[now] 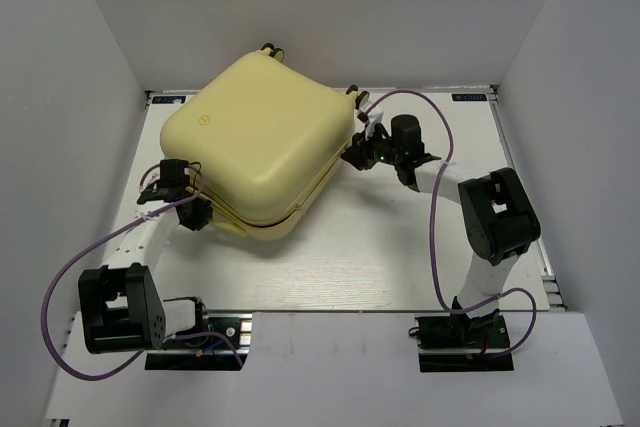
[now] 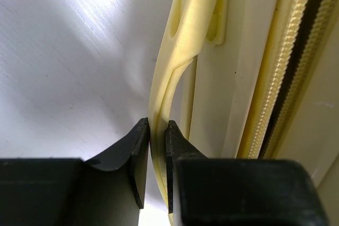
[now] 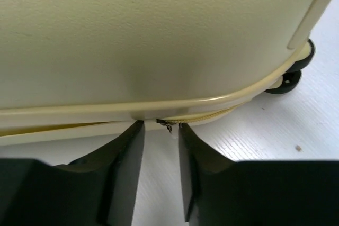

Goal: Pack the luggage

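Note:
The luggage (image 1: 260,137), a pale yellow hard-shell suitcase, lies shut in the back-left part of the table, turned at an angle. My left gripper (image 1: 205,215) is at its near-left side. In the left wrist view it (image 2: 158,125) is shut on the thin yellow carry handle (image 2: 185,35), beside the zipper rim (image 2: 296,51). My right gripper (image 1: 355,152) is at the suitcase's right edge. In the right wrist view it (image 3: 160,125) is open, its tips against the shell seam (image 3: 159,35), with the small metal zipper pull (image 3: 168,126) between them.
Small black wheels (image 3: 288,80) sit at the suitcase corner just behind my right gripper; more wheels show at the far edge (image 1: 270,49). White walls enclose the table (image 1: 400,247) on the left, back and right.

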{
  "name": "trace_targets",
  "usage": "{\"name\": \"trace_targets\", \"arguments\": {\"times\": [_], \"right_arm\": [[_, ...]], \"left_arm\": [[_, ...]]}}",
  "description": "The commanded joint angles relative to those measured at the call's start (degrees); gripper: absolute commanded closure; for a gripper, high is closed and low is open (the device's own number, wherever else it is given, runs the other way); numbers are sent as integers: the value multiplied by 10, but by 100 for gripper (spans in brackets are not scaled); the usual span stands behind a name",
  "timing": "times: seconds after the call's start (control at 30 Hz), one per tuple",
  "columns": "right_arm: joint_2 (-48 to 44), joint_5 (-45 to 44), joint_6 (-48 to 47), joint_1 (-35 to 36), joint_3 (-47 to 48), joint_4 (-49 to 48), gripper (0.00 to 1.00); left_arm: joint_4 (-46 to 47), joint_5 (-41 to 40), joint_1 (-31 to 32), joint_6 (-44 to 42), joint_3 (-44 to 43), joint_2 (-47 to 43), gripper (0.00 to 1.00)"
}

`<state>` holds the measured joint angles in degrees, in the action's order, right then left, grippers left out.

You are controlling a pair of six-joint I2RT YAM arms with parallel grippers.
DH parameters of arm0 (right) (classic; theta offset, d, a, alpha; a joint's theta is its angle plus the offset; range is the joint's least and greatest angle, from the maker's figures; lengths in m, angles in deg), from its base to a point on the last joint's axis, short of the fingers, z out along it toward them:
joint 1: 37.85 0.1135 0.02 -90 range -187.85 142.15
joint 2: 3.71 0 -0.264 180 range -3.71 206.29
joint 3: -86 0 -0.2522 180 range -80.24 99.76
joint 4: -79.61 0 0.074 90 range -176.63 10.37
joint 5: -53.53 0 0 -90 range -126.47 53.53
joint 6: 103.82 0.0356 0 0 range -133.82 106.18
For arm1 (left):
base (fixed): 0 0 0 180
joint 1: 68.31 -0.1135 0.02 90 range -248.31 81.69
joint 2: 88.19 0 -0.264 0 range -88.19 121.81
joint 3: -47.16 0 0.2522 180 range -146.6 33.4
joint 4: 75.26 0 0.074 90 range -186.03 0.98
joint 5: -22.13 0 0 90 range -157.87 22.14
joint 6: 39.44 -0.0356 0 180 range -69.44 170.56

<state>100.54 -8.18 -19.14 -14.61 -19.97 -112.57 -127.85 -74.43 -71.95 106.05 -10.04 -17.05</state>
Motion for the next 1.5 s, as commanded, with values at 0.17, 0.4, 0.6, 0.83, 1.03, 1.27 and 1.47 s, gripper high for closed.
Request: {"name": "trace_targets", "arguments": {"times": [0.17, 0.4, 0.6, 0.83, 1.03, 1.27, 1.47], "right_arm": [[10, -22, 43, 13, 31, -62, 79], [11, -83, 78, 15, 16, -92, 100], [24, -297, 100, 12, 27, -85, 100], [66, -419, 110, 4, 82, -90, 100], [123, -289, 96, -22, 102, -184, 100], [210, -135, 201, -57, 108, -449, 100], [229, -38, 243, -65, 98, -519, 100]], "left_arm": [[-62, -38, -15, -13, 24, -6, 100], [-67, -40, -16, -19, 27, -14, 100], [-78, -35, -41, -30, 30, -20, 100], [-80, -18, -82, -40, 37, -13, 100], [-75, -16, -102, -54, 29, 15, 100], [-71, -28, -119, -79, -37, 83, 100], [-75, -32, -128, -125, -154, 174, 100]]}}
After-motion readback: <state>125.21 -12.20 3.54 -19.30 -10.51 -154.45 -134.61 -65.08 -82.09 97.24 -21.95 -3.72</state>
